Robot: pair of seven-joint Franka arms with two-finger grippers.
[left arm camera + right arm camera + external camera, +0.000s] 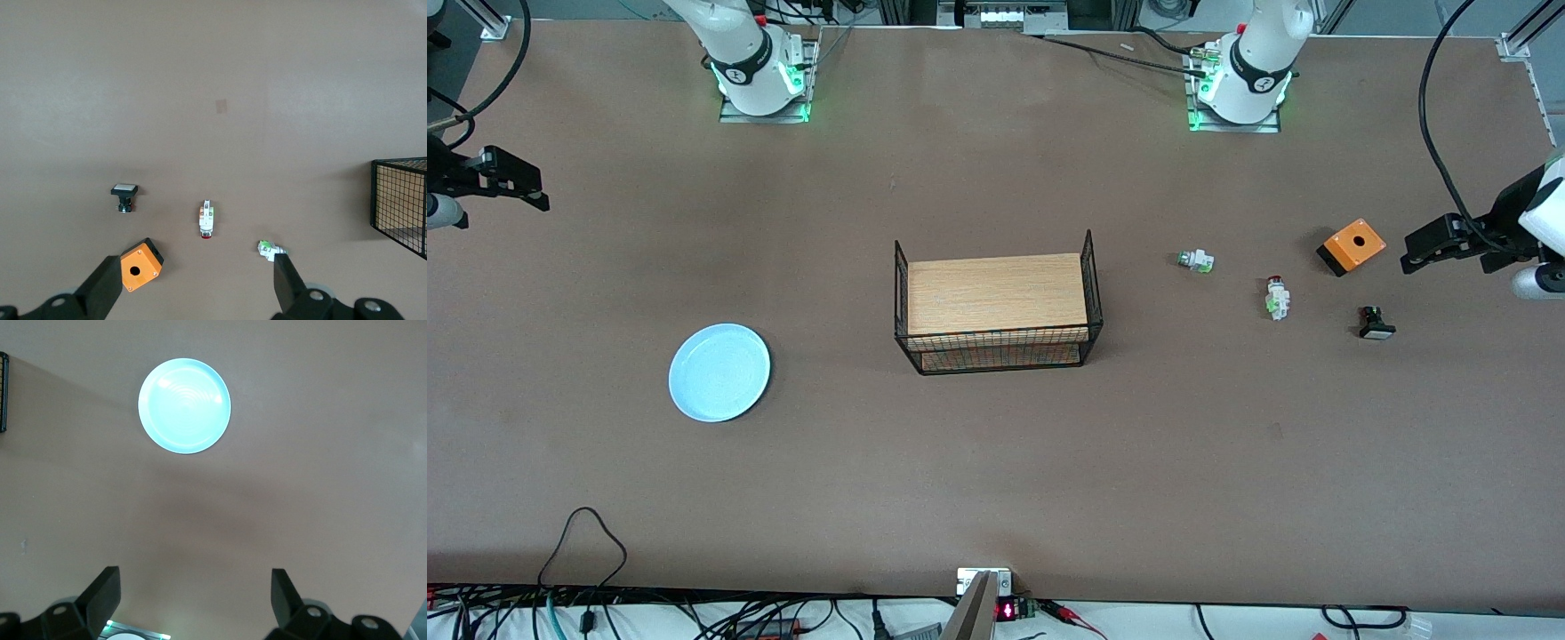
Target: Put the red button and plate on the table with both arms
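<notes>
Front view, starting nearest the camera: the plate (719,372) lies flat on the table (996,480) toward the right arm's end, untouched. Farther from the camera, at the table's middle, stands the wire rack (997,304) with its wooden top bare. Toward the left arm's end sit 4 small parts: the black switch (1376,323), then the red button (1277,297) on its side, then the green switch (1195,260) and the orange box (1352,246).

Both arms wait high at the table's ends. The right gripper (193,587) hangs with jaws spread wide and empty; so does the left gripper (197,283), over the switches.

Risks, as I judge them: the red button lies among 2 lookalikes, so a slightly off descent could grab the green switch instead. The plate lies flush on the table, so the fingers may slide over its rim instead of catching it.
</notes>
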